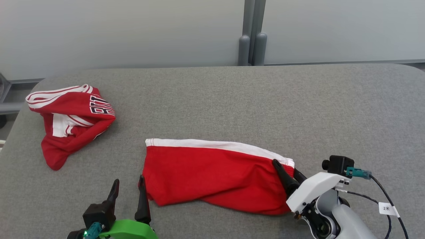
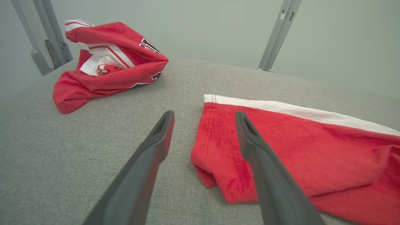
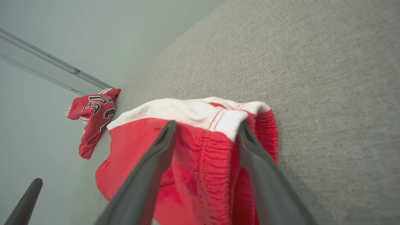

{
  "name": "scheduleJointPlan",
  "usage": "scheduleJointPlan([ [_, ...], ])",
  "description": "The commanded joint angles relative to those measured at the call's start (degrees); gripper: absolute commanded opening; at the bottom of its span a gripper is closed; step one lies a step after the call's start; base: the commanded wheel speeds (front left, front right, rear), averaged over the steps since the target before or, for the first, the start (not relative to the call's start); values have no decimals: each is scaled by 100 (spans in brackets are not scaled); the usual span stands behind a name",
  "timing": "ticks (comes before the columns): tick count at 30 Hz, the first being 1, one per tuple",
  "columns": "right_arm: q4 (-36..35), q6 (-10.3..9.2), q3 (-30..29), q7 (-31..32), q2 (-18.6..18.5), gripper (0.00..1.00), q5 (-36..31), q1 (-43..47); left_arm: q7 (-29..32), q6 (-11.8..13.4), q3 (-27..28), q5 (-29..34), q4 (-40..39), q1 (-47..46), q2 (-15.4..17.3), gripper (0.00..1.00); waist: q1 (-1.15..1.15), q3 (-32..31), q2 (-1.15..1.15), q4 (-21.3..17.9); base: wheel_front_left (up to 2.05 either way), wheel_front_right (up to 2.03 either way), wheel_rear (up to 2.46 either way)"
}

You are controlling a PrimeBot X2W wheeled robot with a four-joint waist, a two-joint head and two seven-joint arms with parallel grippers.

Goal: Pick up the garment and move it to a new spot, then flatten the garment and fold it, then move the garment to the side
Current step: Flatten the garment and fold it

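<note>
Shorts (image 1: 212, 172) are laid flat near the tabletop's (image 1: 232, 99) front edge. The right gripper (image 1: 284, 166) is angled low, fingers spread astride the waistband (image 3: 225, 120), nothing clamped. The left gripper (image 1: 128, 179) is held released at the hem (image 2: 209, 125).

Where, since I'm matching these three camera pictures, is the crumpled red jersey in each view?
Head view: jersey at upper left.
Left wrist view: jersey at upper left, large.
Right wrist view: jersey left of centre, small and far.
Shared landmark: the red shorts with the white band, in all three.
</note>
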Motion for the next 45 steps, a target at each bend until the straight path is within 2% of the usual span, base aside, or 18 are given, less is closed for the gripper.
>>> scheduleJointPlan([
  [1,42,2,-1,-30,-24,85,36,-90,-12,5,-1,-38,9,-110,20,100,0,19,24,21,0,0,0],
  [2,56,2,1,-60,-23,82,69,-126,-12,5,-1,-39,13,-114,22,100,0,27,24,29,0,0,0],
  [6,126,2,16,-92,-23,49,159,-229,-15,6,-3,-40,26,-126,23,100,0,51,24,47,0,0,0],
  [13,183,2,-67,-184,-24,48,271,-346,-20,21,-4,-28,43,-147,30,100,0,76,24,57,0,0,0],
  [16,204,2,-85,-202,-23,37,252,-359,-21,23,-9,-38,53,-145,36,100,0,78,24,53,0,0,0],
  [18,179,2,-94,-224,-23,22,217,-377,-21,23,-8,-47,55,-145,41,100,0,79,24,48,0,0,0],
  [19,152,2,-94,-237,-23,7,203,-375,-22,22,-8,-50,55,-146,43,100,0,79,24,44,0,0,0],
  [20,110,2,-98,-271,-24,0,158,-365,-22,22,-4,-52,54,-145,45,100,0,78,24,39,0,0,0],
  [28,-547,2,27,-639,-247,0,-545,-70,-26,24,19,-72,56,-139,31,100,0,58,24,-67,0,0,0],
  [32,-1016,2,300,-566,-575,0,-979,192,-22,-4,2,-90,58,-181,4,100,0,48,24,-139,0,0,0],
  [38,-1658,2,835,-199,-1146,0,-1259,667,-23,-45,-4,-120,88,-218,-6,100,0,37,24,-262,0,0,0],
  [45,-1748,2,1149,-38,-1620,0,-1569,1034,80,-196,-61,-230,197,-338,-46,100,0,20,24,-370,0,0,0],
])
